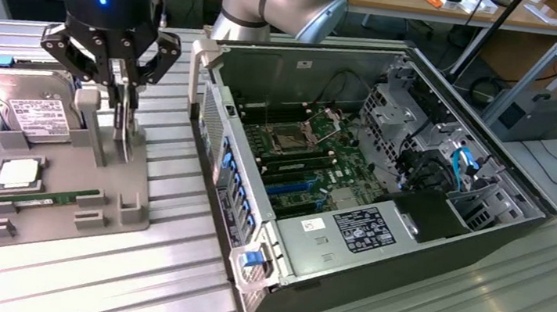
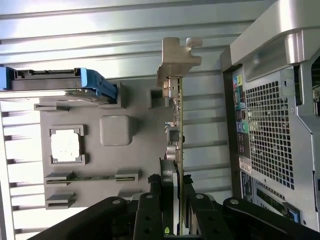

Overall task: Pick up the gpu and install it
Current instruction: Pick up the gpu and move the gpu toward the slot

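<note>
Both jaws of the black gripper (image 1: 120, 102) clamp the thin dark gpu card (image 1: 123, 138) by its top edge; seemingly light, stiff, fragile.

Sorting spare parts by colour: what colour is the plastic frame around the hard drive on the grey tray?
The frame is blue; the wrist view shows it best.

Parts count: one gray holder tray (image 1: 67, 167); one hard drive (image 1: 37, 109); one processor chip (image 1: 19, 174); one green memory stick (image 1: 47, 199); one gpu (image 1: 124, 129) — and one open computer case (image 1: 401, 284).
</note>
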